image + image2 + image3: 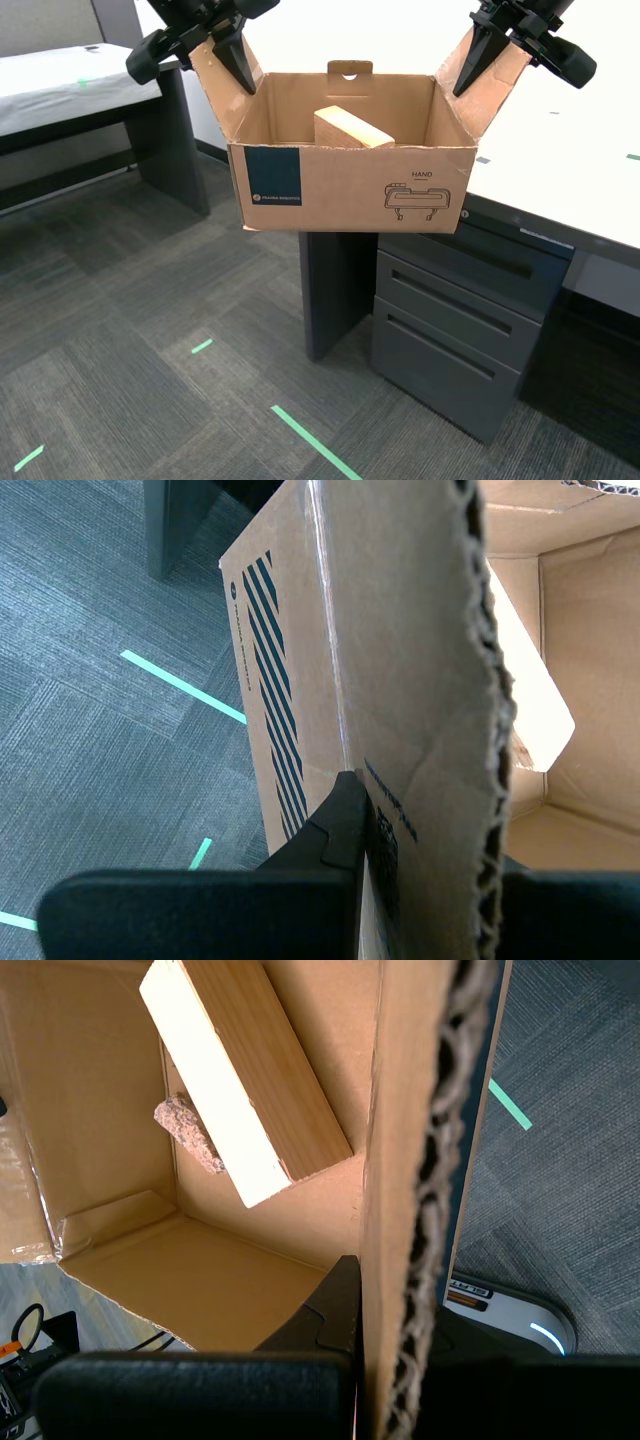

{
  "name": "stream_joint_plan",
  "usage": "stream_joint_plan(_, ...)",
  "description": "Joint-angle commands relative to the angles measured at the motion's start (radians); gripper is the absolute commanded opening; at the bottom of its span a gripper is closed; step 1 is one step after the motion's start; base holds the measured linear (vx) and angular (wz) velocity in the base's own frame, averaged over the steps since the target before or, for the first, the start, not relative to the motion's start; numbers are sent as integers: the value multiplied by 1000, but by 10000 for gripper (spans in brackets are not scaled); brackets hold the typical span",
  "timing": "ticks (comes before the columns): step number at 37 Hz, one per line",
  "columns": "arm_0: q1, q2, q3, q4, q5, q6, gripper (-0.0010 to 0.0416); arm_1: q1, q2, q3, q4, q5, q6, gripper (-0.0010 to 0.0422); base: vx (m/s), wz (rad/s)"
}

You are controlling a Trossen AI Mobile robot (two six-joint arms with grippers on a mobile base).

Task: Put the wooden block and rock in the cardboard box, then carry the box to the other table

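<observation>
step in hand looks like the carry: brown corrugated cardboard box (350, 190) hangs in the air at the centre of the exterior view, over dark grey carpet (120, 330), held by its two side flaps. loading looks done. pale tan rectangular wooden block (245, 1080) lies tilted inside the box, and the small lumpy pinkish-beige rock (190, 1132) sits touching its side on the box floor; the rock is not visible in the exterior view.

my first gripper (395, 1345) has its jaws clamped narrow on one upright flap, corrugated edge running between the fingers. my second gripper (430, 865) pinches the other flap the same way. which arm is which in the exterior view i cannot tell.

box: dark teal square label (272, 175) on the front toward the exterior view's left, small line drawing (420, 198) toward its right, flaps splayed outward.

next: likely keep both grips even and the box level while heading to the white-sheeted table with green tape (70, 85) at the upper left of the exterior view. the flaps could bend or tear under load.
</observation>
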Motion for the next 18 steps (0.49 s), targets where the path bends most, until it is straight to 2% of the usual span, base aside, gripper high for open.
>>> stream_joint_plan(1, 1, -1, 1, 6, -13, 0, 0, -3, -2, 2, 6, 11, 14, -1, 0, 151)
stream_joint_plan(18, 2, -1, 1, -48, -14, 0, 0, -3, -2, 2, -34, 11, 29, -1, 2, 192)
